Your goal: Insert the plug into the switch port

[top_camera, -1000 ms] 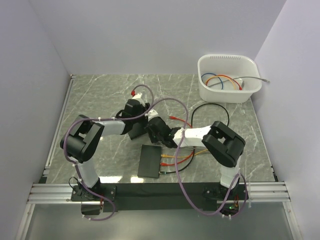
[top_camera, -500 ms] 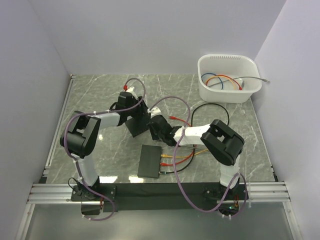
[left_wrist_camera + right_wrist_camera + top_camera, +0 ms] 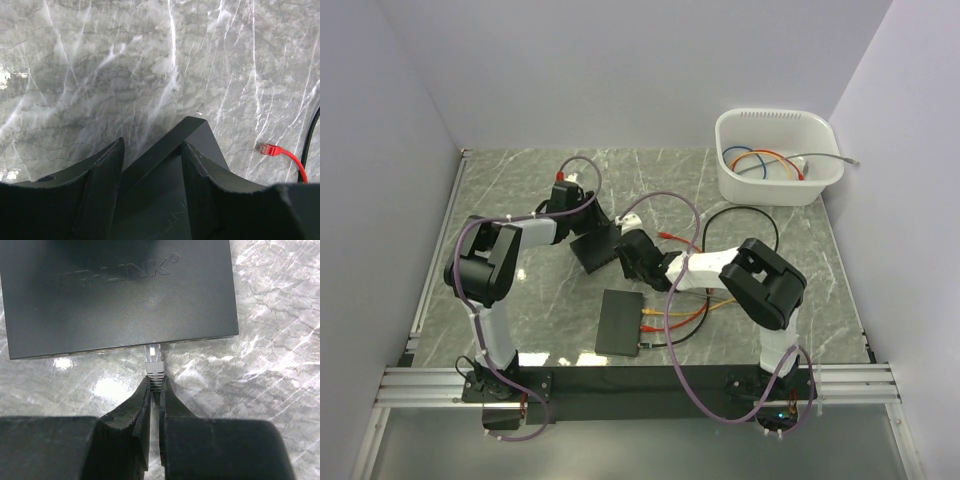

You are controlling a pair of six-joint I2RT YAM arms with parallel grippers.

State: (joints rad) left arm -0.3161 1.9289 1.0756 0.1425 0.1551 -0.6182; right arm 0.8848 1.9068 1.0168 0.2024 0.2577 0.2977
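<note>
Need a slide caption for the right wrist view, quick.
Right end effector pinches a grey plug, its tip meeting the front edge of the black switch.

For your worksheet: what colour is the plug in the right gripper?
Pale grey; the plug shows best in the right wrist view.

Tip of the pale grey cable plug (image 3: 154, 360) lost at the near edge of the flat black plastic switch box (image 3: 120, 295), ports along that edge unseen, box's far side cropped, cable behind the plug hidden between fingers of the right gripper (image 3: 155, 383).
</note>
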